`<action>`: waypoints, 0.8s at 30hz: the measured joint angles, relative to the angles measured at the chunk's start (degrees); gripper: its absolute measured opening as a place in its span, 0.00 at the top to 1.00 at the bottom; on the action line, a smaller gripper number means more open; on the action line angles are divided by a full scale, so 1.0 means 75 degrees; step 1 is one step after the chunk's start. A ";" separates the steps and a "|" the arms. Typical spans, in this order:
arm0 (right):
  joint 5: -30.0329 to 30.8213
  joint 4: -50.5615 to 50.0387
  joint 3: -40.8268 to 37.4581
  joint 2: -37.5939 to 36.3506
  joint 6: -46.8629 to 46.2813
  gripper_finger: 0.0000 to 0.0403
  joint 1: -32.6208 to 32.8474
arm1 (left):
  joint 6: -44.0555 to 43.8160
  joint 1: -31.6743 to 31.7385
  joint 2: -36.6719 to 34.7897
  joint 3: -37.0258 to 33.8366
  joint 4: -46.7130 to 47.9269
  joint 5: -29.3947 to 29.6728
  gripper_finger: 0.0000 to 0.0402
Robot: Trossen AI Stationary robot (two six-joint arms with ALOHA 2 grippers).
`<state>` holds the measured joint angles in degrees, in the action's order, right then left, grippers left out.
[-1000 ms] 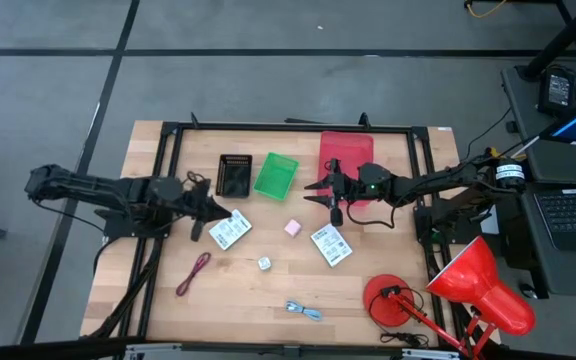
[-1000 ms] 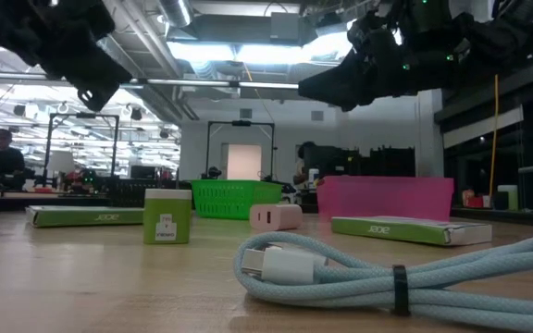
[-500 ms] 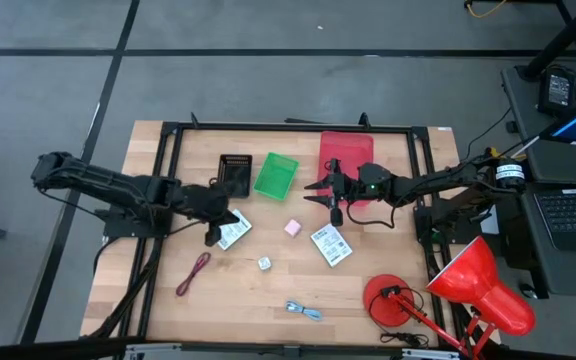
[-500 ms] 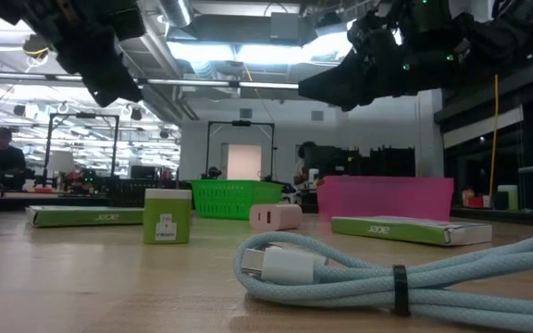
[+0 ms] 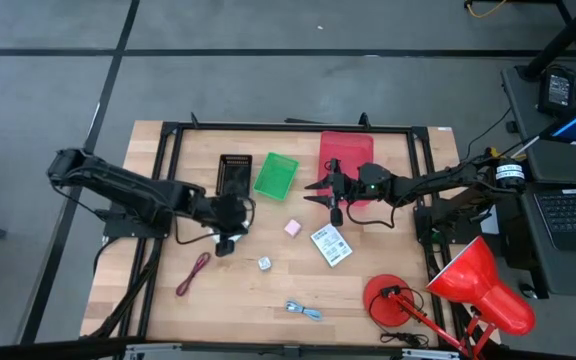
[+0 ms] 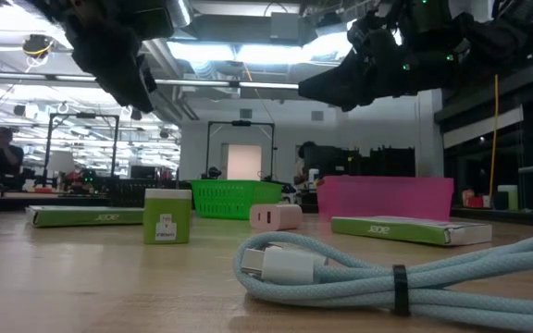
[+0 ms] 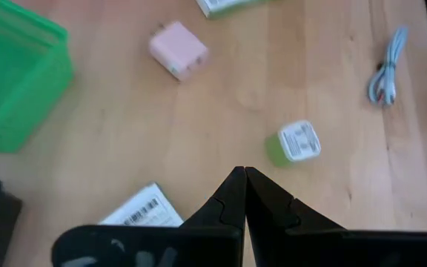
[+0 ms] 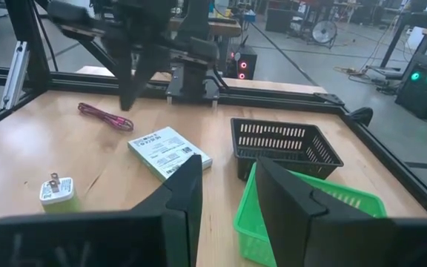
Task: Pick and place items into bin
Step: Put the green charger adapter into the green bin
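Observation:
My left gripper (image 5: 233, 228) (image 7: 243, 175) is shut and empty. It hovers slanting down over a white printed packet (image 5: 226, 243) (image 7: 143, 212), which it partly hides. Lying flat on the table are a second white packet (image 5: 330, 245), a pink cube (image 5: 292, 227) (image 7: 178, 58), a pale green-sided plug cube (image 5: 264, 263) (image 7: 295, 142), a red cord (image 5: 194, 272) and a blue-white cable (image 5: 303, 310) (image 6: 340, 273). My right gripper (image 5: 326, 197) (image 8: 224, 185) hangs open and empty in front of the red bin (image 5: 346, 160).
A black bin (image 5: 234, 175) and a green bin (image 5: 275, 174) stand side by side at the table's far middle. A red desk lamp (image 5: 468, 290) stands at the near right corner. A black frame (image 5: 288, 128) runs round the table top.
My left gripper has gone toward the table's right edge and tipped downward, staying shut. It now hangs over the left white packet. The things on the table lie as before.

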<state>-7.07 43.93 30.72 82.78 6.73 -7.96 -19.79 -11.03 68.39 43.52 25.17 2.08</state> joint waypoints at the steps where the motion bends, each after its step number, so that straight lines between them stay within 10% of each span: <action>1: 0.0000 -0.0003 0.0000 0.0000 0.0001 0.73 -0.0001 | -0.0009 -0.0088 0.0122 0.0118 0.0093 0.0002 1.00; 24: 0.0000 -0.0100 0.0003 -0.0003 0.0116 0.73 -0.0016 | -0.1862 -0.1894 0.2684 0.2867 0.1148 0.0835 0.99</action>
<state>-7.07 43.18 30.74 82.76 7.60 -8.08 -33.76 -25.24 88.52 65.02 33.78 8.34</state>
